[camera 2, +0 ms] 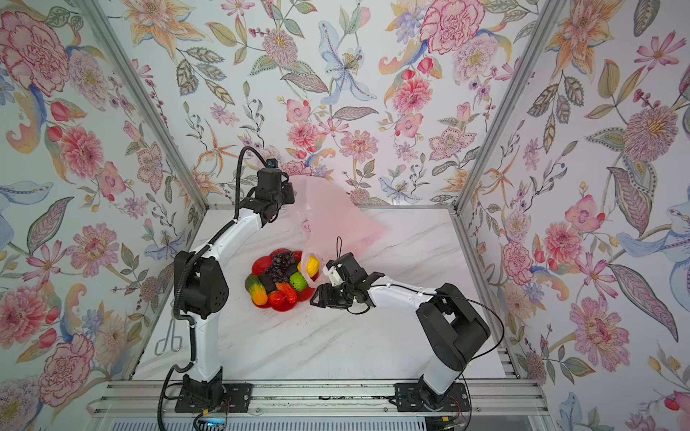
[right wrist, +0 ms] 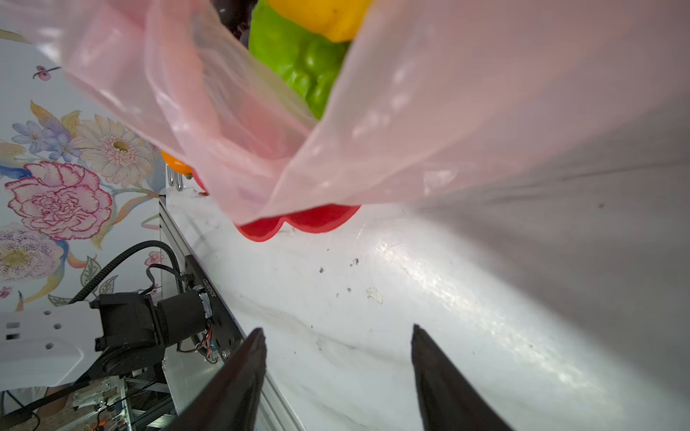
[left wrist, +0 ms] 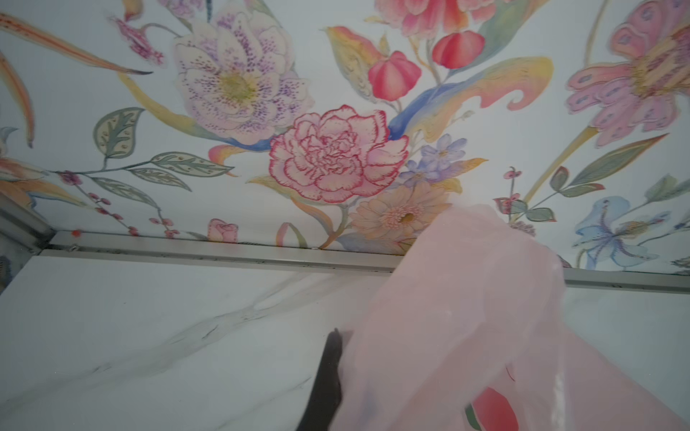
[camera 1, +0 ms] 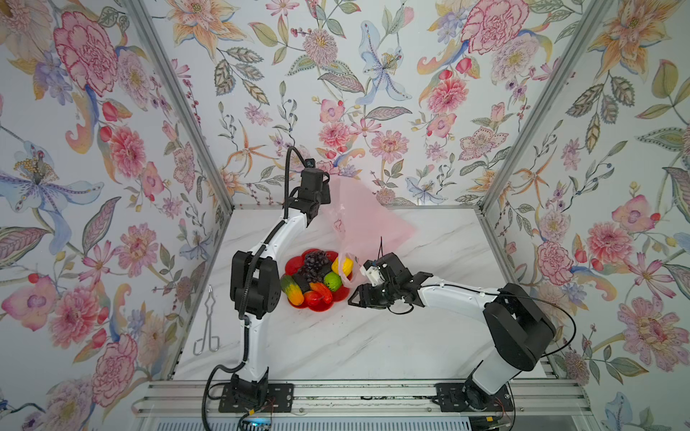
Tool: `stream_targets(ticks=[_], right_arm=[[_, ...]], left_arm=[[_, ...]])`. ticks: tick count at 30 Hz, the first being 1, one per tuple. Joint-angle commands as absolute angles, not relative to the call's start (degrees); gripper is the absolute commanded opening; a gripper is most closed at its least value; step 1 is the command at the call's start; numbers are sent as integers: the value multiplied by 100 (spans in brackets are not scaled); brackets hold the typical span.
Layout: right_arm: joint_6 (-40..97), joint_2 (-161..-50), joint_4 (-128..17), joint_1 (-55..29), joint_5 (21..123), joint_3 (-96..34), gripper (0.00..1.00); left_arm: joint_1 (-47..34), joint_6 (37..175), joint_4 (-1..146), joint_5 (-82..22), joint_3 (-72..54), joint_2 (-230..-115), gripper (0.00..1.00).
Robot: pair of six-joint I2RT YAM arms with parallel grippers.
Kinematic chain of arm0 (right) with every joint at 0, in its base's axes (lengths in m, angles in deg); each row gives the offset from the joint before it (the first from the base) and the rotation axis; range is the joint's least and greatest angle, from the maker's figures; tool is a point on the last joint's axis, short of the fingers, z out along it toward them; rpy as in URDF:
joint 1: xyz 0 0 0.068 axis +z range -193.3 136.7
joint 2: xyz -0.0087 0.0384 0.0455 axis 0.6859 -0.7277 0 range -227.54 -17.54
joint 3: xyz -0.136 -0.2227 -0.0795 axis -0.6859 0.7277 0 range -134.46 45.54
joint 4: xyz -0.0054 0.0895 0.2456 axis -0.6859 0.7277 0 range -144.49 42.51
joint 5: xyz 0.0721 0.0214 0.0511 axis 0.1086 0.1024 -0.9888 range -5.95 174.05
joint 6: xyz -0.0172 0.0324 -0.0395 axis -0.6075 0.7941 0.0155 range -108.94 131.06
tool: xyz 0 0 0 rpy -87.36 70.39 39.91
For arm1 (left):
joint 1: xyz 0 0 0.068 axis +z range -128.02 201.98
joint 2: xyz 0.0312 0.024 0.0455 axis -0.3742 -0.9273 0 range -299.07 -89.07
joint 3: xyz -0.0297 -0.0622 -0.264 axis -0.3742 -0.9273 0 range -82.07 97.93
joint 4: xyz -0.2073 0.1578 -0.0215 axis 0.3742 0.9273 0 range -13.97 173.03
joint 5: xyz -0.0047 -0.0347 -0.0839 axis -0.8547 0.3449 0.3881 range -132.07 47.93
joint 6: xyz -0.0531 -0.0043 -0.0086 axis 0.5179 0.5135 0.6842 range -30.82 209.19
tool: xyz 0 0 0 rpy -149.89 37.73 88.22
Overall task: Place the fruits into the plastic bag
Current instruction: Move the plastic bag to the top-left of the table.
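The fruits lie heaped on a red flower-shaped plate [camera 1: 295, 265]: a dark purple grape bunch [camera 1: 315, 265], a yellow ribbed one [camera 1: 343, 265], a green round one [camera 1: 332, 280], a red one [camera 1: 313, 298] and a green-orange long one [camera 1: 292, 289]. My left gripper [camera 1: 325, 197] is raised at the back, shut on the pink plastic bag [camera 1: 364, 216], which hangs down to the yellow fruit. In the left wrist view the bag [left wrist: 466, 317] hides one finger. My right gripper [camera 1: 351, 298] is open and empty, low beside the plate, just short of the bag's hanging edge [right wrist: 448, 112].
Metal tongs [camera 1: 207, 324] lie at the table's left edge. Floral walls close in the white marble table [camera 1: 354, 343] on three sides. The right wrist view shows the green fruit [right wrist: 298, 63] and the plate rim [right wrist: 298, 222] under the bag.
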State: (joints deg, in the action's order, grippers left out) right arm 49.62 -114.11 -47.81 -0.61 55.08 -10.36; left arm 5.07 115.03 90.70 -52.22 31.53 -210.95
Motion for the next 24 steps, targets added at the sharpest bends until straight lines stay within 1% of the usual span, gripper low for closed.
stream_targets(ticks=[1, 6, 11, 15, 20, 22, 24], right_arm=[[5157, -11575, -5189, -128, 5540, -1247, 51], [5349, -11738, -5455, -225, 5496, -1314, 48], [5483, -11996, -5579, -236, 5403, -1475, 49], [5759, -11991, -5951, -343, 5410, -1321, 57], [5876, -11760, -6054, -510, 5600, -1119, 67], [5866, -11642, -6040, -584, 5811, -1038, 69], [5899, -11600, -6024, -833, 5996, -971, 70]], left_arm=[[821, 11763, 9457, -5726, 2845, -21030, 0], [1236, 12177, 8981, -5461, 1522, -20310, 0], [1349, 12271, 8828, -5225, 629, -19766, 0], [1338, 12495, 8406, -4580, -161, -19278, 0], [1210, 12511, 8412, -4301, -778, -18815, 0], [1152, 12466, 8391, -4237, -1019, -18628, 0], [1143, 12435, 8314, -4116, -1249, -18486, 0]])
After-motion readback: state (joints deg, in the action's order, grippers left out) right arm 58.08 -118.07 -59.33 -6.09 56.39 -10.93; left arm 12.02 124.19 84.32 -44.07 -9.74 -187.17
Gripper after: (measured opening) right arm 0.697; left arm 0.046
